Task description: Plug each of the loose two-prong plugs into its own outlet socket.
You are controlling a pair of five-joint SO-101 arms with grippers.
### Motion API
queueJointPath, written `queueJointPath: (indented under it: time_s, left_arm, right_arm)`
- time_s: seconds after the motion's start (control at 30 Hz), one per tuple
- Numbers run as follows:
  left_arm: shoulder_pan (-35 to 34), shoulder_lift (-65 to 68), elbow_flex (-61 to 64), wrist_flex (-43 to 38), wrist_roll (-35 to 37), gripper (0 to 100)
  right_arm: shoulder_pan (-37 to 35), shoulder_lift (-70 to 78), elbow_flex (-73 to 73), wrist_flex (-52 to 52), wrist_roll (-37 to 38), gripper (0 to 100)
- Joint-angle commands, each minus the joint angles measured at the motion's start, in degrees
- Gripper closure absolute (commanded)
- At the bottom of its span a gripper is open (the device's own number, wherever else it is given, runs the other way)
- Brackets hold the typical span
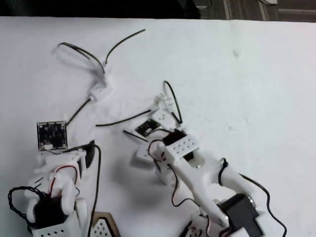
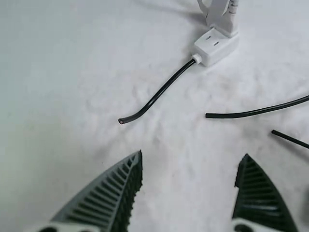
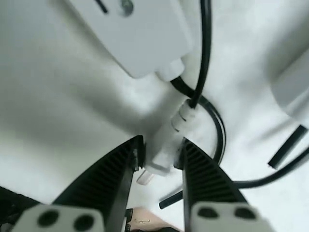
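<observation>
Near the middle of the table [image 1: 247,74] the right gripper [image 3: 161,142] pinches a white plug [image 3: 171,133] beside an outlet socket [image 3: 140,34], while the left gripper [image 2: 190,162] gapes wide, empty.

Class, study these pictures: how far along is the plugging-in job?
Done: nothing I can confirm plugged in. In hand: the right gripper is shut on a white plug near a socket. Left: pushing it in, then any others; the left gripper hangs open over the table.
</observation>
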Motion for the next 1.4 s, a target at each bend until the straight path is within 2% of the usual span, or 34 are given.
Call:
queueJointPath:
  time_s: [0.0,0.13,0.3,0.6,0.93,1.07,1.17,1.37]
  left_arm:
    - [-0.4,-0.4,-0.3,-1.0,0.1,69]
    - [-0.4,-0.4,-0.3,-0.9,0.1,69]
    - [-0.3,-0.4,-0.3,-0.9,0.1,69]
    - [-0.3,-0.4,-0.2,-0.9,0.1,69]
    - [-0.3,-0.4,0.8,-1.3,0.1,69]
    - [-0.3,-0.4,0.9,-1.3,0.1,69]
    - [-0.3,-0.4,0.9,-1.3,0.1,69]
    - [-0.3,-0.4,0.5,-1.3,0.1,69]
  right_arm:
    - [2.7,2.2,-3.3,-0.8,-0.1,90.0]
    - [3.7,4.1,-5.9,-0.4,-0.7,90.0]
    - [1.9,5.4,-8.2,-0.3,-6.1,90.0]
    - [2.2,6.4,-8.0,-0.1,-6.2,90.4]
    - [2.2,6.1,-8.3,5.2,-6.2,90.5]
    - [2.1,6.0,-8.4,4.9,-5.8,99.0]
    - [1.8,5.8,-8.4,5.2,-5.7,98.5]
    - [1.6,-3.3,-8.4,9.0,-5.6,98.2]
